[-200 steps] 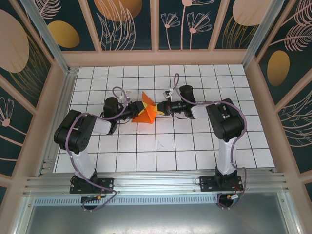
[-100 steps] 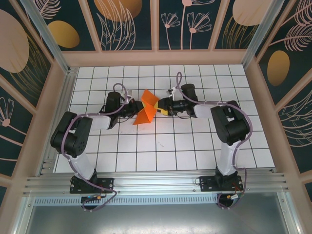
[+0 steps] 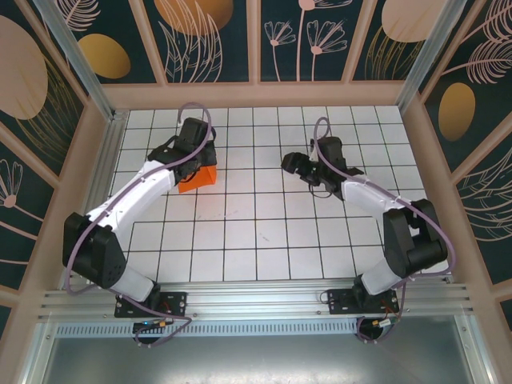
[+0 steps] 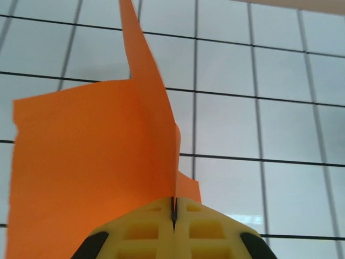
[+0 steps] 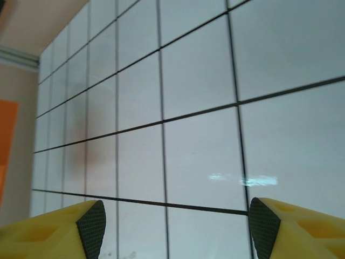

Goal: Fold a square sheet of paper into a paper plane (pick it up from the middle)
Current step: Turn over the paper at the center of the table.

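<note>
White grid-tiled table [image 3: 264, 232] stands inside a frame of dark floral wall panels [image 3: 208, 40].

Left gripper [image 4: 173, 215]: the fingers are fully closed on the 6 o'clock edge of the square sheet of paper [image 4: 91, 162]. The sheet is bright orange and partly folded, with one flap rising toward 12 o'clock in the left wrist view. In the top view the sheet sits at about 10 o'clock from the table centre, below the left gripper. Whether it touches the tiles cannot be determined.

Right gripper [image 3: 290, 162]: it is at about 1 o'clock from the centre, well apart from the sheet. The fingers are spread wide and hold nothing.

Probable faults from this state:
- The sheet may pivot or slip, because it is pinched at a single edge point.
- The upright flap may spring open, since nothing presses its crease.
- Pushing the thin paper down against the table may crumple it.
- The folds may misalign if the right gripper re-grips off the centre crease.

No containers are present.
</note>
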